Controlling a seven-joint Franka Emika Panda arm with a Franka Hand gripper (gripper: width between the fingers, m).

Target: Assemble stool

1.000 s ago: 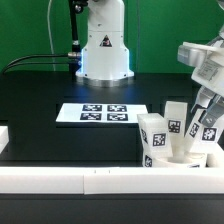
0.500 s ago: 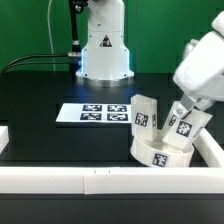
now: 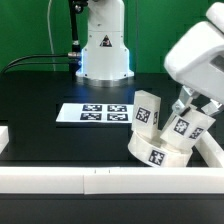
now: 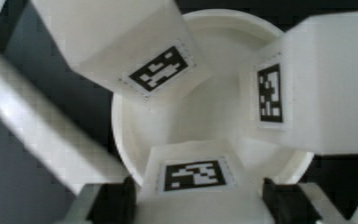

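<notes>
White plastic seat carries three upright legs, tilted near the border rail; the gripper looks spread around half, grip unclear.

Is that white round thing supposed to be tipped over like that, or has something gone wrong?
The seat does sit askew: it is tipped up on edge in the corner by the rails, not flat on the table. Three legs stick out of it at a slant. Nothing looks broken, and the gripper is right at it.
</notes>
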